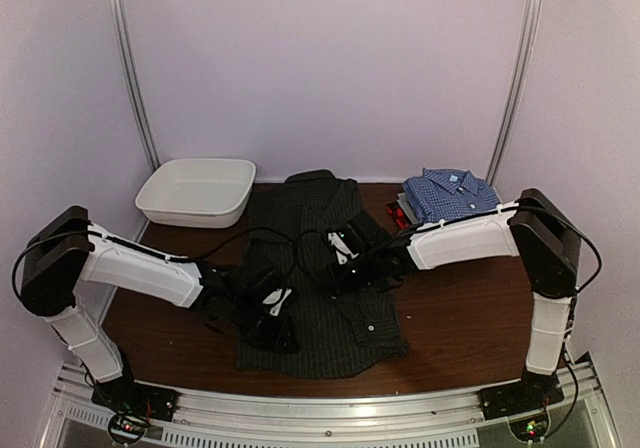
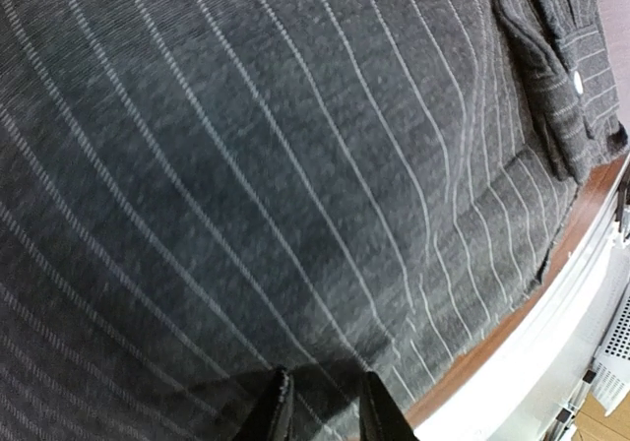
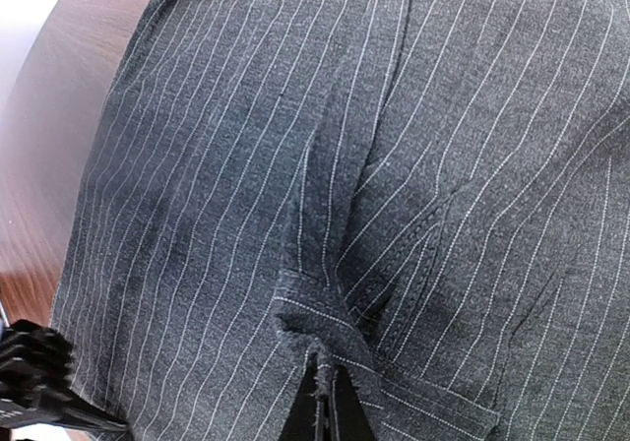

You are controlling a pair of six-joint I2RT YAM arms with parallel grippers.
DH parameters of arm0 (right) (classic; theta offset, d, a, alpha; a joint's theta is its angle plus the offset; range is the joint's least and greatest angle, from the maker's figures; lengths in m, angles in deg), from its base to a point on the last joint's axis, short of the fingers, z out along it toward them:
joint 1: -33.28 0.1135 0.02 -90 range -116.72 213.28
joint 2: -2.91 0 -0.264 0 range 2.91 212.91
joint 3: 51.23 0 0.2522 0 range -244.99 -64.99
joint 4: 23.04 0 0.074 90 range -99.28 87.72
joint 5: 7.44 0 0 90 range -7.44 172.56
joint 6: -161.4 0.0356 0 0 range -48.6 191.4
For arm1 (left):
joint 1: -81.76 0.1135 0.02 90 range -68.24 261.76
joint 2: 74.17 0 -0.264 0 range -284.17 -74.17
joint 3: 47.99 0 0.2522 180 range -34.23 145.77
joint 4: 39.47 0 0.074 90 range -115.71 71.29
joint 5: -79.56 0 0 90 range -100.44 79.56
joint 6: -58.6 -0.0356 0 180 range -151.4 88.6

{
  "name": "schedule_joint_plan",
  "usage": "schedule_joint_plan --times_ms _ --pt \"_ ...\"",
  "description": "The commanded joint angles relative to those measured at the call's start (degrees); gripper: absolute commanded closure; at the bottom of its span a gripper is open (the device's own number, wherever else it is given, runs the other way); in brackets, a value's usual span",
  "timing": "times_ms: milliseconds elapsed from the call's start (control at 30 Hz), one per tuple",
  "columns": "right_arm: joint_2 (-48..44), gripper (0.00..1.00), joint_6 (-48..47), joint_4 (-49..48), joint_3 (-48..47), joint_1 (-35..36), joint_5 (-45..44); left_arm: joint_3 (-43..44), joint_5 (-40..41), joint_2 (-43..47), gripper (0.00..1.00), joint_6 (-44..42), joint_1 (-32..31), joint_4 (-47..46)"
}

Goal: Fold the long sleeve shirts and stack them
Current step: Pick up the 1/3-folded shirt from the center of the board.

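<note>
Table [image 1: 450, 318]: right end effector [image 3: 325, 407] clamps pinstriped shirt [image 1: 340, 338] fold (left end effector [image 2: 323, 380] narrowly parted, atop cloth).

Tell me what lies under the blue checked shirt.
A strip of red-and-black cloth pokes out from beneath the blue checked shirt at its left edge in the top view. A grey folded layer shows there too, between the two. The rest of that pile is covered by the shirt and cannot be seen.

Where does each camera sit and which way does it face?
Top external: fixed above and behind the bases, facing down at the table; left arm and right arm show.
Left wrist: on the left arm, facing the pinstriped shirt near the table's front edge; left gripper at bottom.
Right wrist: on the right arm, close over the shirt; right gripper pinches a fold.
Shared: all see that shirt.
</note>
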State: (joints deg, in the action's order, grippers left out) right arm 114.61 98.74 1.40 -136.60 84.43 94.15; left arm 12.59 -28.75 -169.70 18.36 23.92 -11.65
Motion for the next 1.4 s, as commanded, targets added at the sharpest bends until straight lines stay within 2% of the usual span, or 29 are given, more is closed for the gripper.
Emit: schedule_joint_plan --times_ms 0,133,267,500,767,1067,1367 --pt "-0.88 1.0 0.12 0.44 0.53 0.54 -0.69 0.16 0.39 4.49 0.75 0.16 -0.07 3.79" --pt "-1.18 1.0 0.46 0.39 0.49 1.94 -0.36 -0.84 0.81 3.59 0.76 0.15 -0.07 4.46" --pt "-2.56 1.0 1.49 -0.15 2.22 4.72 -0.3 -2.77 3.63 6.55 0.76 1.62 0.06 5.07" --pt "-3.57 1.0 3.72 -1.19 3.96 12.9 -0.86 -8.12 9.97 18.06 0.75 7.37 1.8 10.7" --pt "-0.97 1.0 5.76 -1.62 2.24 19.77 -0.68 -17.65 8.9 28.16 0.73 12.79 2.89 11.3" --pt "3.16 1.0 7.02 -2.73 1.68 22.47 1.18 -22.22 6.32 31.0 0.7 15.49 2.85 8.54" --pt "7.02 1.0 8.16 -4.18 0.18 22.76 3.61 -23.67 4.37 29.39 0.7 16.0 2.84 4.81"
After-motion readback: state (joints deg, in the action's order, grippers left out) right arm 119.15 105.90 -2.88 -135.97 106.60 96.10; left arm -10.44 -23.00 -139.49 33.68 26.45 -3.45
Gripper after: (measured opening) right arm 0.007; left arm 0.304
